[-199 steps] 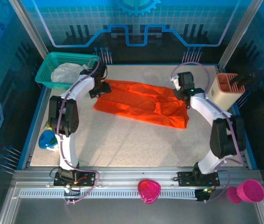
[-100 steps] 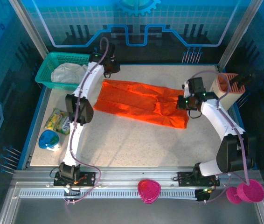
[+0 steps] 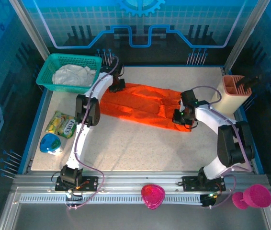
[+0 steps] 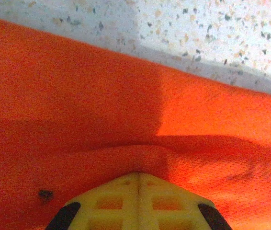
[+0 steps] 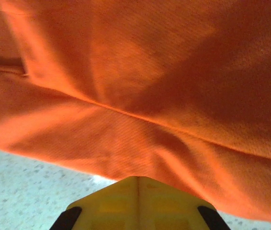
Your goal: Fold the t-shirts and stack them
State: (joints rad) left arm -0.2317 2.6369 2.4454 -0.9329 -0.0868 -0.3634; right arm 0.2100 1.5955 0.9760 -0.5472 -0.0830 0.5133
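I had the left fingers (image 4: 121, 208) and right fingers (image 5: 118, 203) pinched shut on the orange t-shirt (image 3: 145, 103); folding it, I judged, called for lifting both evenly.

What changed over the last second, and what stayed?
Both grippers closed. The left gripper swung out and came down on the far left edge of the orange t-shirt, pinching it; the right gripper moved nearer and pinched its right end. The white t-shirt stayed in the basket.
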